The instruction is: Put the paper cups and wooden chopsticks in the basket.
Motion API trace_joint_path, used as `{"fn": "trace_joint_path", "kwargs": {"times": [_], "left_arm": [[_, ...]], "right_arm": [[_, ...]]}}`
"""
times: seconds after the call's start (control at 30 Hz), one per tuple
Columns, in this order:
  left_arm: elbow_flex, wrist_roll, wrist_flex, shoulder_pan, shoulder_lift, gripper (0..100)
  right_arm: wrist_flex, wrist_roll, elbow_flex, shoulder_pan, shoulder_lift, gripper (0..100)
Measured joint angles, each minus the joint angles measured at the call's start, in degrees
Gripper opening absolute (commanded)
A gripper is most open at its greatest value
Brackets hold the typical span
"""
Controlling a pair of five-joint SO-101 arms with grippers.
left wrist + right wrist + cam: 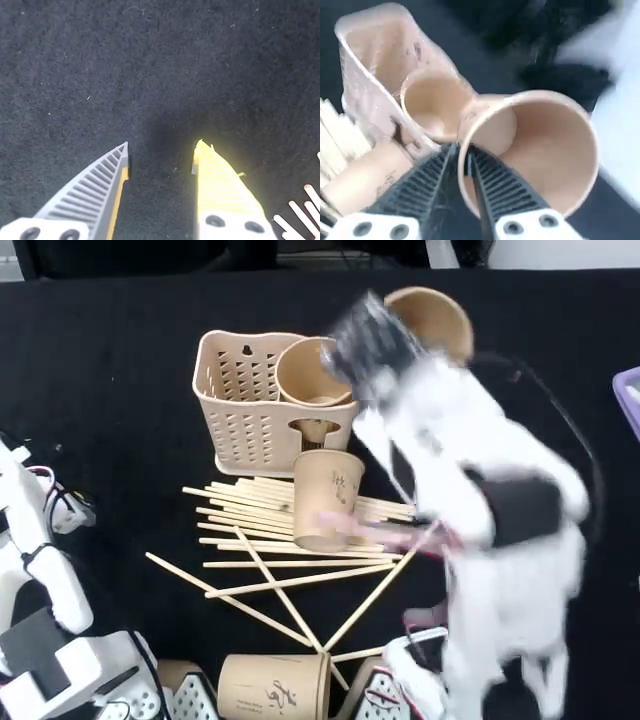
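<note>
my right pincer (463, 152) grips a paper cup (555, 145) by the rim, up beside the basket (367, 60) w/ a second cup (432, 102) inside — left pincer (161, 150) gapes over black cloth (150, 50)

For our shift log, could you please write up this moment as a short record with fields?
basket: upright on the black cloth, with one paper cup inside
held cup: rim pinched in the right pincer, close to the basket
left pincer: open over bare cloth, holding nothing
lying cup: among the chopsticks, in front of the basket
other lying cup: on its side near the arms' bases
chopsticks: scattered on the cloth
</note>
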Motion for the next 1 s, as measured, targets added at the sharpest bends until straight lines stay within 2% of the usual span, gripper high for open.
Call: {"fn": "trace_joint_path", "kwargs": {"times": [0.37, 0.57, 1.0], "left_arm": [[0.09, 0.00, 0.00, 0.00, 0.00, 21], [0.09, 0.00, 0.00, 0.00, 0.00, 21], [0.09, 0.00, 0.00, 0.00, 0.00, 21]], "right_arm": [[13.71, 0.09, -30.51, -6.42, 18.99, 1.1], [14.77, 0.09, -32.26, -7.38, 28.48, 1.1], [15.56, 3.16, -32.00, -7.91, 30.51, 1.1]]}}
